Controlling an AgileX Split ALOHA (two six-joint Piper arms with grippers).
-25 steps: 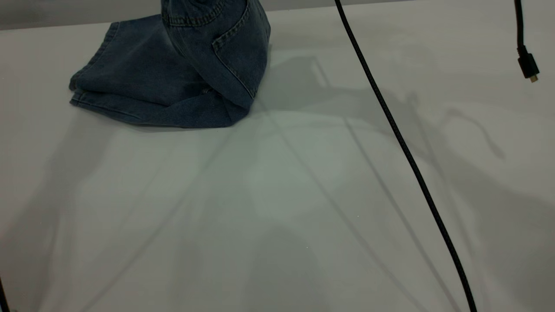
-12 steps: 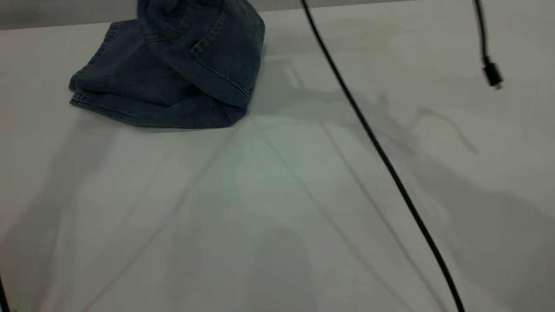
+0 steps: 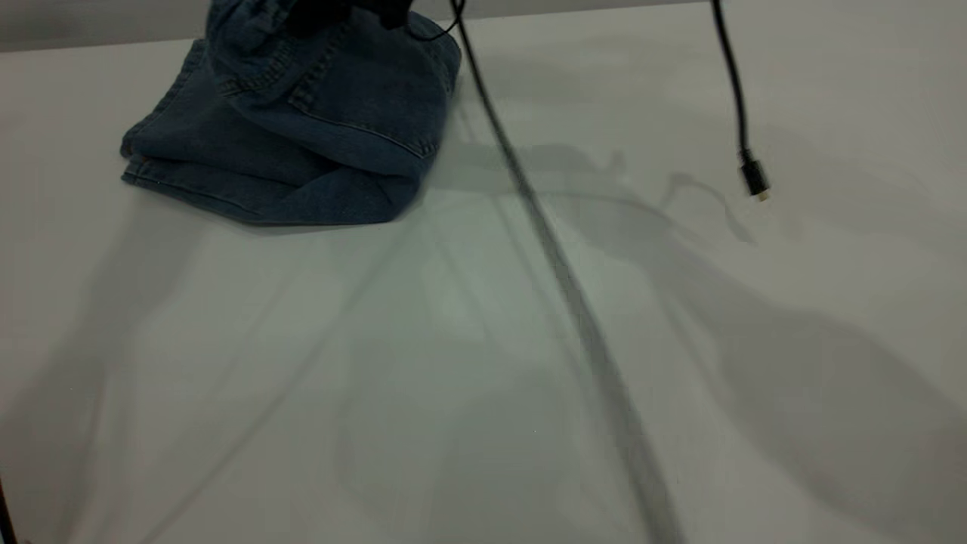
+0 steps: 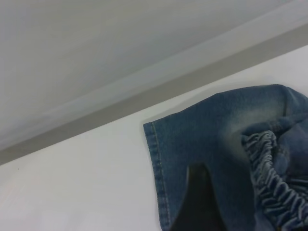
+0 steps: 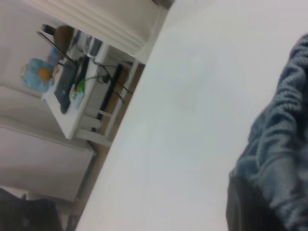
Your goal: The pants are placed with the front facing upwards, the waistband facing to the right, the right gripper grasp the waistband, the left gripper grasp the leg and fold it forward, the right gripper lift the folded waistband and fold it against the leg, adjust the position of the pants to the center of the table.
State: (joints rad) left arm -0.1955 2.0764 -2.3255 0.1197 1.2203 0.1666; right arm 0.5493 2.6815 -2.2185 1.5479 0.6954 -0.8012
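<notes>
The right tool (image 3: 355,9) is clamped on the waistband (image 5: 284,120), holding it over the folded pants (image 3: 287,143) at the worktop's (image 3: 529,340) far left; the left tool's state can't be told.

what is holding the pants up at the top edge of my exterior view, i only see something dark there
Observer: That is the right gripper. Its wrist view shows the gathered waistband bunched right against its finger.
Operator: where is the left gripper, i cant find it
Observer: The left wrist view shows the left gripper over the pants, well above a stitched leg hem.
Operator: is the waistband near it
Observer: No, the ruched band is held up above the denim, well below it.
</notes>
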